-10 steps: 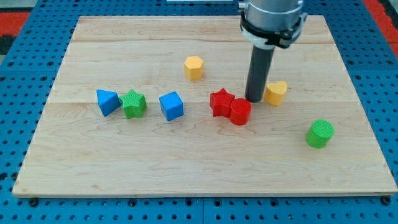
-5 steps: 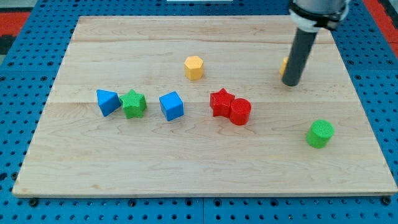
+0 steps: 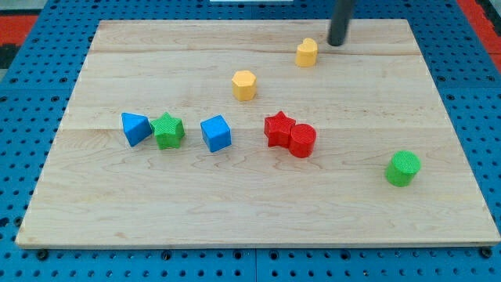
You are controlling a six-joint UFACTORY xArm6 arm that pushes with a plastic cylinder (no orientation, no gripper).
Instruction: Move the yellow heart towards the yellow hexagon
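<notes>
The yellow heart point(image 3: 307, 52) lies near the view's top, right of centre. The yellow hexagon point(image 3: 244, 84) lies below and to the left of it, with a gap between them. My tip point(image 3: 337, 43) is at the view's top, just right of the yellow heart and slightly above it, a short gap away from it.
A red star point(image 3: 278, 128) and a red cylinder point(image 3: 302, 140) touch each other at the centre. A blue cube point(image 3: 216, 133), a green star point(image 3: 168, 130) and a blue triangle point(image 3: 135, 128) stand in a row at left. A green cylinder point(image 3: 403, 168) stands at right. The wooden board point(image 3: 117, 211) has blue pegboard around it.
The yellow heart has moved up and to the left, from right of the red blocks to near the view's top. My tip has swung right, then up to the top edge.
</notes>
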